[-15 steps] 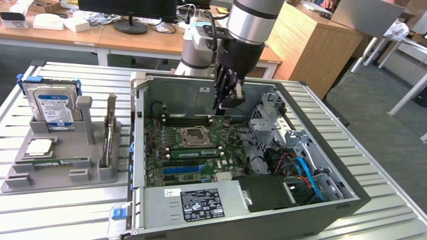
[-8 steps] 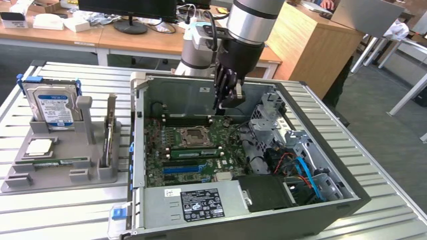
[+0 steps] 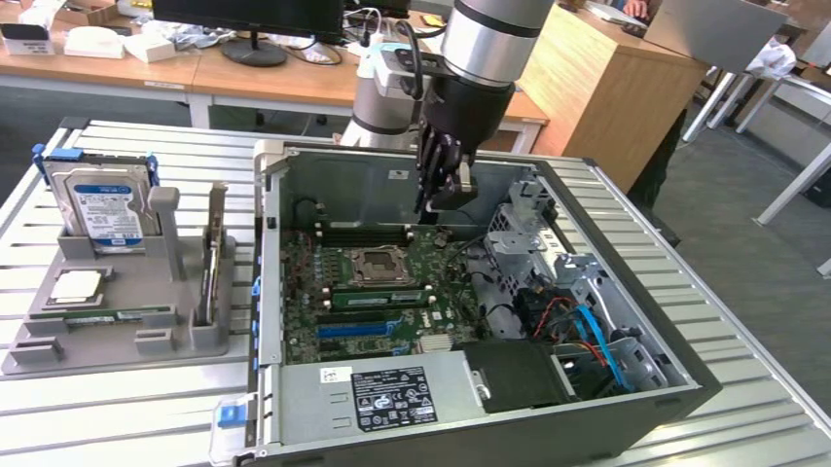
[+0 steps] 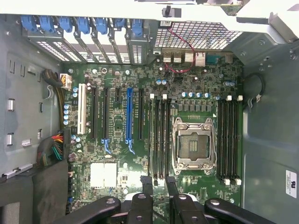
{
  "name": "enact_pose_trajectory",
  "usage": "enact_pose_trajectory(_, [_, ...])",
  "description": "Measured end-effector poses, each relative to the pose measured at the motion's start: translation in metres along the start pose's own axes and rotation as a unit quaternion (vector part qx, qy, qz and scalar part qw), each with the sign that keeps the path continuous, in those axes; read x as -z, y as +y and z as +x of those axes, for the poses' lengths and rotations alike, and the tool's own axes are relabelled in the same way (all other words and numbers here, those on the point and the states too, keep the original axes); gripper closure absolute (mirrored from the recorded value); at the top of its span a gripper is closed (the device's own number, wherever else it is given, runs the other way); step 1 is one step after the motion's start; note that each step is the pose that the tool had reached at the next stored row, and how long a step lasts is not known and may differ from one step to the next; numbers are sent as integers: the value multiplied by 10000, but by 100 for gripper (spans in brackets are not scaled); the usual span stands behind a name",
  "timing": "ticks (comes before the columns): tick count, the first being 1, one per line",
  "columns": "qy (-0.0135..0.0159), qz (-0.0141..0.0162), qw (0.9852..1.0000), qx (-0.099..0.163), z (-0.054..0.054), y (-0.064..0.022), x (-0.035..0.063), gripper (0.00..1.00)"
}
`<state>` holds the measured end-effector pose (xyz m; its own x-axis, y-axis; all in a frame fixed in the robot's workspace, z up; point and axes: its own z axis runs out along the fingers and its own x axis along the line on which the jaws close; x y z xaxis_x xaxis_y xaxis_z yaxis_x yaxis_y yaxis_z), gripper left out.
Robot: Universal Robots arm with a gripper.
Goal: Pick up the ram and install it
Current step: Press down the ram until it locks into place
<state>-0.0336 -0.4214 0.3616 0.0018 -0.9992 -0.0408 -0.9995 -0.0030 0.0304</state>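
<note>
1. The pincer [image 3: 442, 202] hung inside the open computer case [image 3: 364, 190], above the motherboard [image 3: 311, 292].
2. In the wrist view the pincer [image 4: 158, 179] had its two black fingers [image 4: 145, 186] standing a little apart, with bare board showing in the gap and nothing pinched between them.
3. The ram [image 3: 111, 315] lay flat in the grey holder [image 3: 78, 350], outside the case. It was well apart from the pincer, off toward the exterior view's left and lower than the fingertips.
4. A silver-and-blue hard drive [image 3: 104, 204] stood upright in the same holder, behind the ram and just as far from the pincer.
5. Directly below the pincer sat the black memory slots [image 4: 160, 140], beside the open CPU socket [image 4: 192, 144].
6. A long blue expansion slot [image 4: 128, 116] ran parallel to those memory slots, on the far side of them from the socket.
</note>
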Motion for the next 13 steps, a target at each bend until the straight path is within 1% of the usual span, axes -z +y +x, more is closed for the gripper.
enact_pose_trajectory(2, [0, 0, 10000, 0, 0, 0, 0, 76])
enact_pose_trajectory(3, [0, 0, 10000, 0, 0, 0, 0, 83])
enact_pose_trajectory(4, [0, 0, 10000, 0, 0, 0, 0, 83])
enact_pose_trajectory(5, [0, 0, 10000, 0, 0, 0, 0, 89])
enact_pose_trajectory(13, [0, 0, 10000, 0, 0, -1, 0, 90])
